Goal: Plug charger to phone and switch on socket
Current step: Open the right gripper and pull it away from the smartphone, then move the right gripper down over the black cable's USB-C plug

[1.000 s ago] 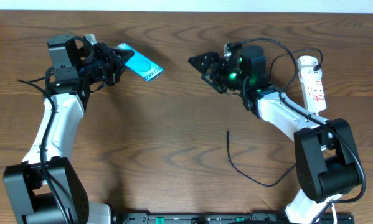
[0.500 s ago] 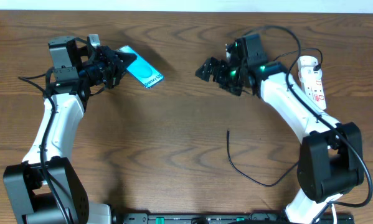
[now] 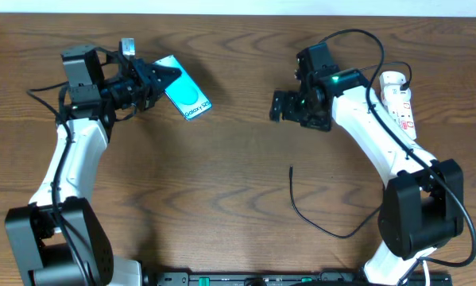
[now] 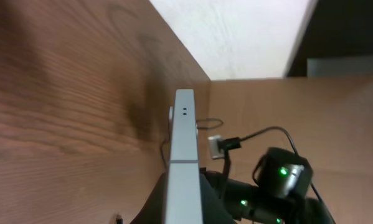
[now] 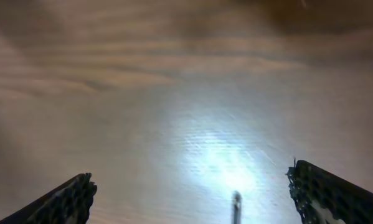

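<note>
My left gripper (image 3: 164,79) is shut on the phone (image 3: 188,94), a light blue-screened handset with "Galaxy S25" text, and holds it at the far left above the table. In the left wrist view the phone (image 4: 184,149) shows edge-on as a silver strip between my dark fingers (image 4: 184,208). My right gripper (image 3: 279,106) is open and empty, pointing down at the table. The charger, a thin black cable, has its tip (image 3: 292,169) lying below that gripper. The tip also shows in the right wrist view (image 5: 236,202), between my spread fingers (image 5: 191,175). The white socket (image 3: 400,105) lies at the far right.
The charger cable (image 3: 333,233) loops along the table toward the right arm's base. Thicker robot cables arch over the right arm (image 3: 357,40). The right arm (image 4: 279,180) shows behind the phone in the left wrist view. A pale wall runs beyond the table's far edge (image 3: 238,8).
My right gripper has swung right and toward the front, turning down over the charger tip. My left gripper has shifted the phone slightly right and turned it.
</note>
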Controlling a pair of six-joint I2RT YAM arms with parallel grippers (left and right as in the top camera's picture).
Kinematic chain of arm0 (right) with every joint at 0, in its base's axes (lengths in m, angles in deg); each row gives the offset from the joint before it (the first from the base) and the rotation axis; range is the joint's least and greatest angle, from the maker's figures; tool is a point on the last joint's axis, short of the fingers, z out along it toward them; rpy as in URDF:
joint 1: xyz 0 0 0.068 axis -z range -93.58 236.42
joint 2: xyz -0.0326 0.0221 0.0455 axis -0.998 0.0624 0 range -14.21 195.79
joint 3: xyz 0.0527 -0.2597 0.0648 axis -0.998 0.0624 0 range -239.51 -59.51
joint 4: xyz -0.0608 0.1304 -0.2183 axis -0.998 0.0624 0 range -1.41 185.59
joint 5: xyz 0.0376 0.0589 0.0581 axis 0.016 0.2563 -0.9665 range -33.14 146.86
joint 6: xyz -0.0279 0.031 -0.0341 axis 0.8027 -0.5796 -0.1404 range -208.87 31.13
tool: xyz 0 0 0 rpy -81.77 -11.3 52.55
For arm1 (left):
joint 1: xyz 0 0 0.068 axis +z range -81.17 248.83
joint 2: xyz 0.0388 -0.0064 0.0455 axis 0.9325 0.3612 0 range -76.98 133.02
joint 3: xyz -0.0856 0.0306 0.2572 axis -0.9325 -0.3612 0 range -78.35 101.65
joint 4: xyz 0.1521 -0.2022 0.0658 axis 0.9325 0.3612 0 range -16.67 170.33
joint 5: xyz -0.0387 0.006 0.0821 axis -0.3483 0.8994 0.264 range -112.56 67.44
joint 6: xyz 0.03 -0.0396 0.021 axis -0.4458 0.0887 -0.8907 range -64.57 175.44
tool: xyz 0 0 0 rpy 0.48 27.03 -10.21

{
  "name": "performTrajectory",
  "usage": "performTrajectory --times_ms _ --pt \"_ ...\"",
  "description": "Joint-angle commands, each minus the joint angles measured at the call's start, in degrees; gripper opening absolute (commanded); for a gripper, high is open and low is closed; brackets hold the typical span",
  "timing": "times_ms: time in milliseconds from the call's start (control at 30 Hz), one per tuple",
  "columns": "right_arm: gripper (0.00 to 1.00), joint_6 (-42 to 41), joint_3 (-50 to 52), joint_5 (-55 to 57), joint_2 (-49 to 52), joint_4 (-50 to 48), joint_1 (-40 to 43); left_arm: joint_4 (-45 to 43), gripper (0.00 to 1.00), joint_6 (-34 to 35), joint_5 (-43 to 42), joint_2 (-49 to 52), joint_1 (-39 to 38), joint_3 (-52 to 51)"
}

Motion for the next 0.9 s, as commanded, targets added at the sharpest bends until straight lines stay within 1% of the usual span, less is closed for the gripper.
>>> performTrajectory --times_ms 0,167,300,433,567,867 --pt "0.98 1.88 -1.29 5.33 0.22 2.45 -1.55 -2.54 0.07 -1.75 -8.26 1.88 0.13 0.02" --pt "0.95 1.99 -1.27 9.46 0.22 7.91 -3.85 -6.23 0.07 -2.14 -13.29 4.35 0.04 0.00" --pt "0.93 1.51 -1.27 10.73 0.22 10.29 -5.70 -6.23 0.07 -4.35 -14.95 6.14 -0.04 0.00" --pt "0.93 -0.85 -0.39 13.42 0.22 11.98 -7.98 -6.27 0.07 -6.23 -16.81 7.80 -0.44 0.00" --pt "0.93 -2.32 0.96 13.49 0.22 11.74 -9.60 -6.27 0.07 -8.59 -18.88 8.66 -1.60 0.00" --pt "0.91 -5.70 8.22 13.49 0.22 6.93 -11.56 -6.27 0.07 -10.36 -19.06 8.72 -4.33 0.00"
